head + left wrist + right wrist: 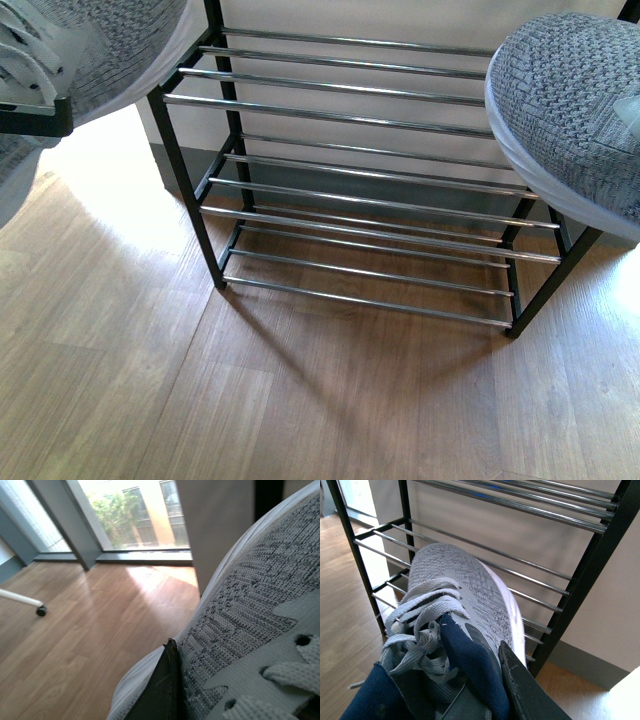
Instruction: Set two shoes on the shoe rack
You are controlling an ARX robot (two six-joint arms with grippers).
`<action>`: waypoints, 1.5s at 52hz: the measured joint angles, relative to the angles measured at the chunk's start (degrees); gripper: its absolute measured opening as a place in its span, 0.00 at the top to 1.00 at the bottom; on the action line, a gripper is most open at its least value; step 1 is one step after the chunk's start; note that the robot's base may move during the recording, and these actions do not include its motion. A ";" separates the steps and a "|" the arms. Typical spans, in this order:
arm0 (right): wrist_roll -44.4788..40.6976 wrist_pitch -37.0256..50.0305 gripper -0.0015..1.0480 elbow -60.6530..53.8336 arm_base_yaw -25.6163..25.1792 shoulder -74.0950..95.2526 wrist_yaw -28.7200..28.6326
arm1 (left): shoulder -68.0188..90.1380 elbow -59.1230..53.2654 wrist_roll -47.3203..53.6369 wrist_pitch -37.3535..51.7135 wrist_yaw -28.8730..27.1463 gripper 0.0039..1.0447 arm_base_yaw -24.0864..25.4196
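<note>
At the upper left, the left hand (30,118) is clamped on the left shoe (110,40), holding it in the air just beside the top corner of the shoe rack (190,190). The rack stands in the middle on the wooden floor (300,400). On the right, the right hand (492,700) grips the right shoe (570,110) at its navy collar, toe pointing at the rack's bars.

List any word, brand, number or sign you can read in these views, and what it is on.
None can be read. The left shoe, the right shoe and the shoe rack show no logo, label or number in any view. The building outside carries no legible sign.
</note>
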 joint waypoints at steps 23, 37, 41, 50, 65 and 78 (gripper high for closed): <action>0.02 0.00 0.99 0.00 -0.02 0.00 -0.09 | 0.00 0.00 0.07 0.00 0.85 0.98 -0.17; 0.00 0.02 0.99 0.00 0.00 0.09 0.26 | 0.02 0.00 0.04 0.02 1.44 0.98 -0.46; 0.02 0.00 0.99 -0.02 -0.24 -0.02 1.22 | 0.02 0.04 0.11 0.04 1.55 0.98 -0.63; 0.02 0.00 0.99 -0.02 -0.26 0.00 0.85 | 0.02 0.02 0.02 0.04 2.03 0.98 -0.94; 0.02 0.00 0.99 -0.11 -0.09 0.00 0.09 | 0.04 -0.07 0.17 0.04 1.97 0.98 -0.57; 0.02 0.00 0.99 -0.11 -0.13 0.00 0.24 | 0.04 -0.07 0.15 0.04 1.90 0.98 -0.63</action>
